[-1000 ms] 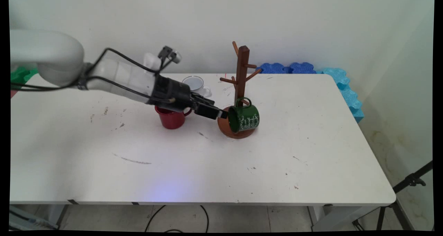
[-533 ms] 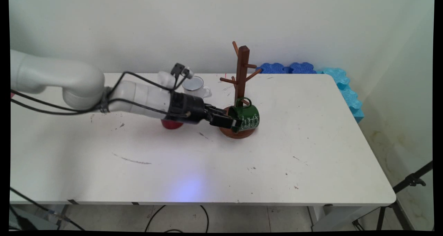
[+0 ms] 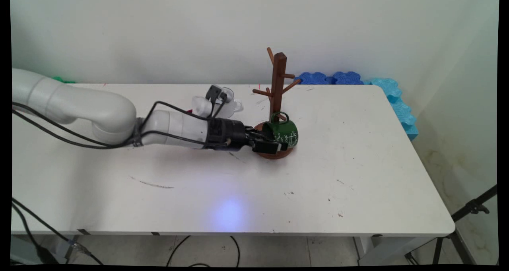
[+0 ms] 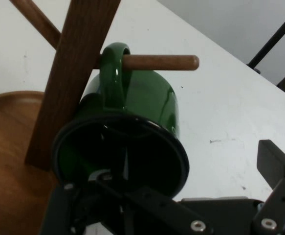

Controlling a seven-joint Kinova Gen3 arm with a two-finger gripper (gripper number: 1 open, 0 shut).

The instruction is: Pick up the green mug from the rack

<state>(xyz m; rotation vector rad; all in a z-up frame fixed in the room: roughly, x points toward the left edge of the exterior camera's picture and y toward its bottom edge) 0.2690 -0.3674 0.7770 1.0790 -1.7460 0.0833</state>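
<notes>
A dark green enamel mug (image 3: 284,133) with white lettering hangs by its handle on the lowest peg of a brown wooden mug tree (image 3: 277,84). Its mouth faces left, toward the arm. The tree's round base (image 3: 274,153) stands on the white table. My gripper (image 3: 274,142) reaches in low from the left and is open at the mug's rim. In the hand view the mug (image 4: 147,107) hangs from the peg (image 4: 162,62), one finger reaches into its black mouth, and the other finger (image 4: 274,164) stands well off to the right over the table.
A white mug (image 3: 230,103) stands behind the arm's wrist, partly hidden by it. Blue foam pieces (image 3: 330,78) lie along the table's far right edge and corner (image 3: 399,106). A black tripod leg (image 3: 473,207) stands off the table at the right.
The arm has come down and moved right. The gripper went from just left of the green mug's mouth to level with its rim, one finger now inside the mug.
</notes>
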